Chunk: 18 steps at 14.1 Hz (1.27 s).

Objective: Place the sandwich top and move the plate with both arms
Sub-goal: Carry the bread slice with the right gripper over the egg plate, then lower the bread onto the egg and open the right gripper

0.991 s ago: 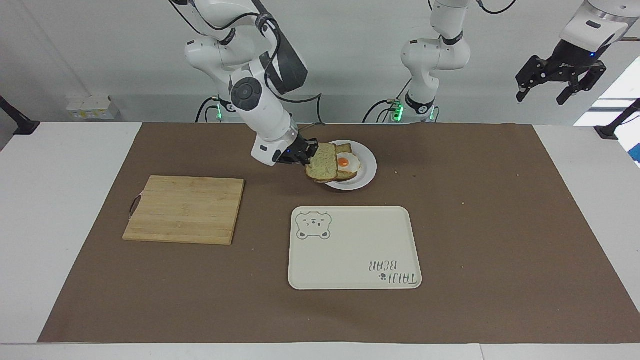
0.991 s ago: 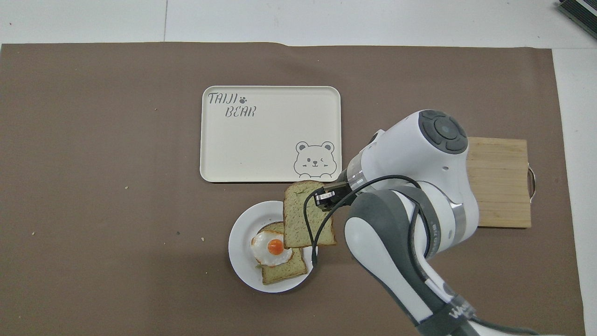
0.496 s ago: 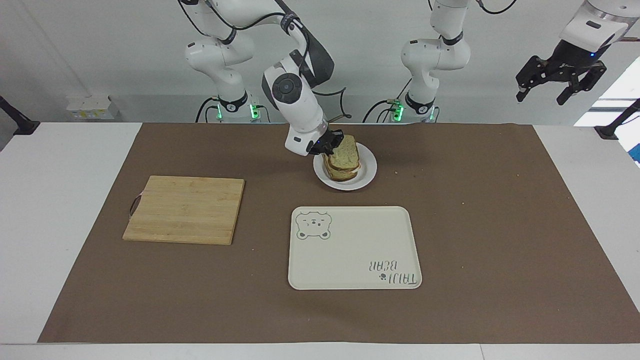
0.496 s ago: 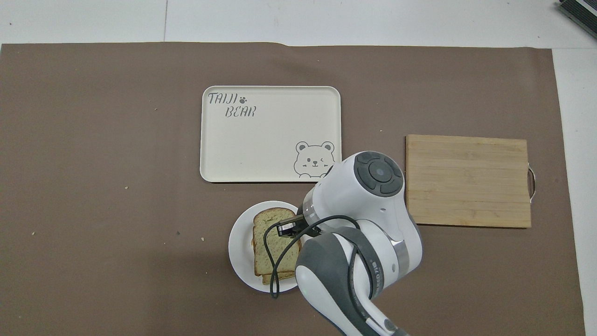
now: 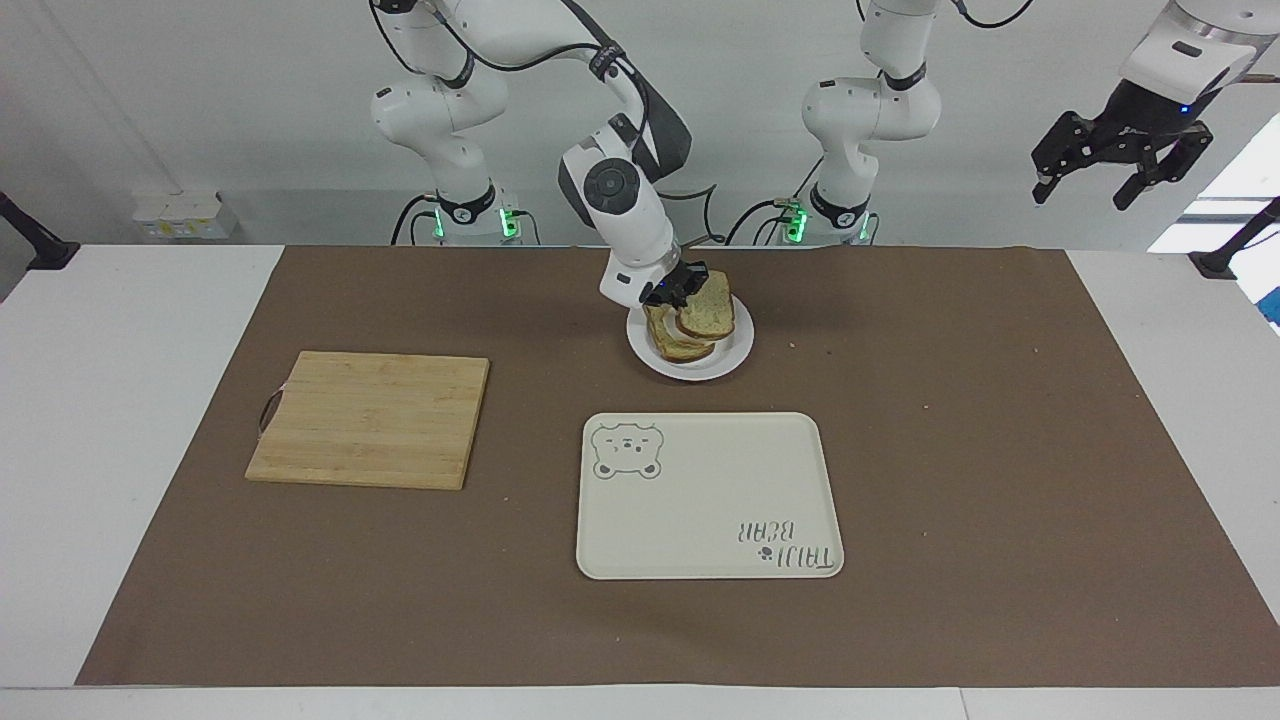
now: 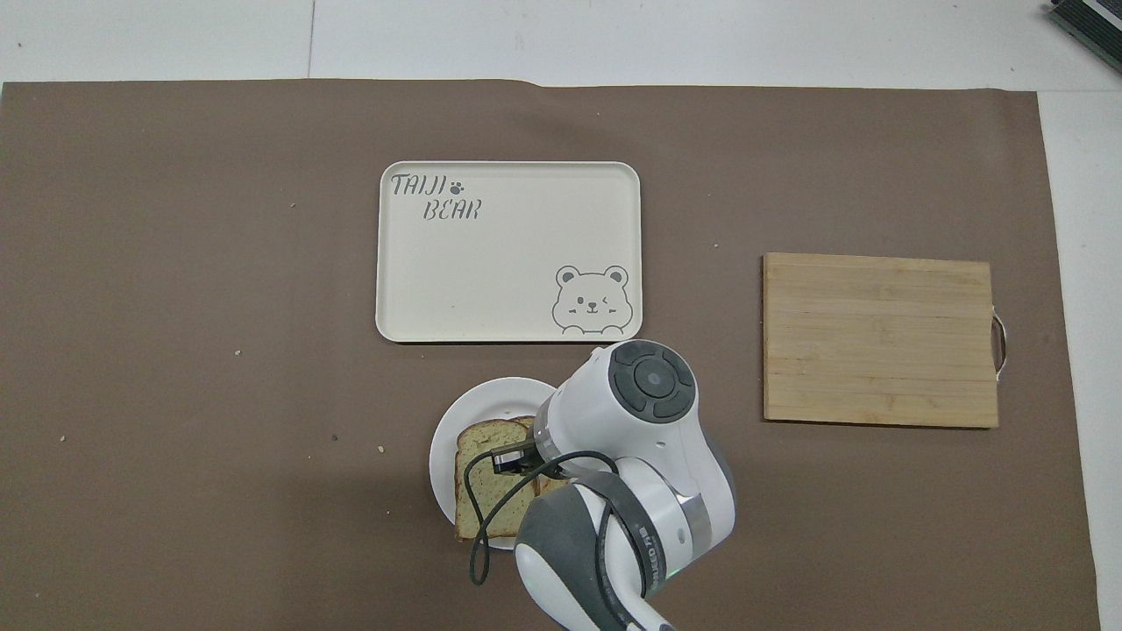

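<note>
The sandwich top, a speckled brown slice, hangs tilted just over the white plate, with my right gripper shut on its edge. Under it on the plate lies the other bread slice; the egg is covered. In the overhead view my right arm hides part of the plate and the bread. My left gripper waits open and high in the air off the left arm's end of the table, out of the overhead view.
A cream tray with a bear drawing lies farther from the robots than the plate. A bamboo cutting board lies toward the right arm's end. A brown mat covers the table.
My right gripper has carried the sandwich top from beside the plate to over it, covering the egg. The left arm has not moved.
</note>
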Motion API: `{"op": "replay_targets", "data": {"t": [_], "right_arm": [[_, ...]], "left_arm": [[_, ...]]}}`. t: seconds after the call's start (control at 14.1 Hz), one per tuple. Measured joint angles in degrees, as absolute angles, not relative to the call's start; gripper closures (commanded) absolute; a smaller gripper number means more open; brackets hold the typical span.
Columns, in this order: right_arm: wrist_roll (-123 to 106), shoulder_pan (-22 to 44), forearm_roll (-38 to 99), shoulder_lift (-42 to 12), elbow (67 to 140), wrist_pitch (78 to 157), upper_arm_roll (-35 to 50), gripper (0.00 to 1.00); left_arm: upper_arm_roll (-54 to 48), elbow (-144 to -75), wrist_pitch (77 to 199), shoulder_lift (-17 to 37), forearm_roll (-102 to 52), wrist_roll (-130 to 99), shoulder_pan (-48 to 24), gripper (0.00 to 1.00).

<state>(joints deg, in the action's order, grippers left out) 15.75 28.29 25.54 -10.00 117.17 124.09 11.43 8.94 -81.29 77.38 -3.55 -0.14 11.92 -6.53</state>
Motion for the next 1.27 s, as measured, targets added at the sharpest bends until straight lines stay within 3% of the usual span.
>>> {"op": "replay_targets", "data": {"t": [0.35, 0.42, 0.5, 0.57, 0.92, 1.27], "right_arm": [[15.8, 28.4, 25.5, -11.5, 118.1, 125.6, 11.4, 1.00], [15.8, 28.4, 25.5, -11.6, 118.4, 126.4, 11.4, 0.81], [15.8, 28.4, 25.5, -11.7, 118.5, 126.7, 11.4, 0.15], [15.8, 28.4, 25.5, -11.8, 118.5, 126.8, 11.4, 0.00], [14.9, 27.7, 24.8, -12.0, 117.0, 127.5, 10.3, 0.00], [14.7, 21.4, 14.9, -10.7, 113.5, 126.1, 10.0, 0.00]], "left_arm": [[9.0, -81.3, 77.4, -3.5, -0.1, 11.9, -6.5, 0.00], [9.1, -81.3, 77.4, -3.6, -0.1, 11.9, -6.5, 0.00], [9.1, -81.3, 77.4, -3.6, -0.1, 11.9, -6.5, 0.00], [9.0, -81.3, 77.4, -3.6, -0.1, 11.9, -6.5, 0.00], [8.8, -81.3, 77.4, -3.6, -0.1, 11.9, -6.5, 0.00], [8.7, -81.4, 77.3, -3.6, -0.1, 12.0, -6.5, 0.00]]}}
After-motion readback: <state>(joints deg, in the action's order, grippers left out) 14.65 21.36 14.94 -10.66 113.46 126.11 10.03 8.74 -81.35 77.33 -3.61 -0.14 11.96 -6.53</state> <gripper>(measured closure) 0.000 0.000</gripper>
